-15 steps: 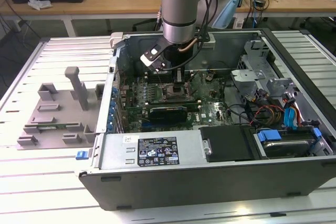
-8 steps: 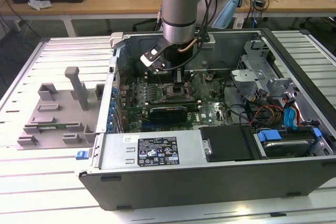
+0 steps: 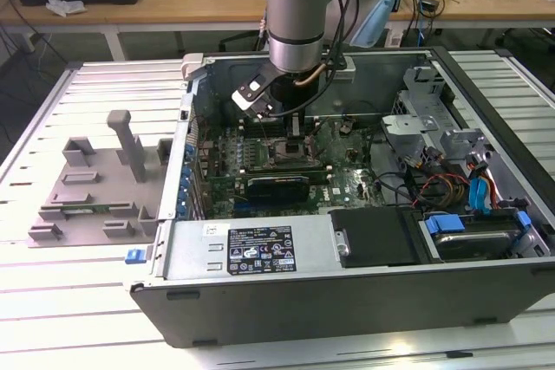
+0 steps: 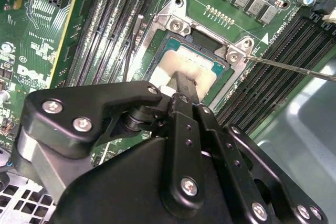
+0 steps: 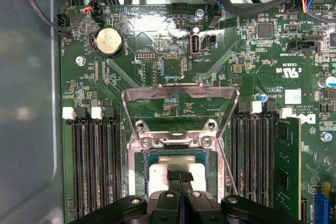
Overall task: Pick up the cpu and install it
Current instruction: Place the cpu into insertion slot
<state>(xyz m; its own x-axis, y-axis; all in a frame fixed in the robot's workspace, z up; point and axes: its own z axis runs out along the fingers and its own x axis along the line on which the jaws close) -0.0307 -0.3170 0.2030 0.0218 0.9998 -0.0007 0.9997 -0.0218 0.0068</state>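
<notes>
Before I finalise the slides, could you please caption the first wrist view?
Gripper directly over the cpu, which lies in the open socket.

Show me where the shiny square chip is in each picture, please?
Exterior view: it is hidden under the gripper, which reaches down into the middle of the green board.
Second wrist view: the chip lies inside the metal socket frame, just beyond the gripper's tips.
First wrist view: the chip lies inside the same frame, with the gripper's tips over its middle.
Shared landmark: the gripper's tips; the chip is beneath them.
</notes>
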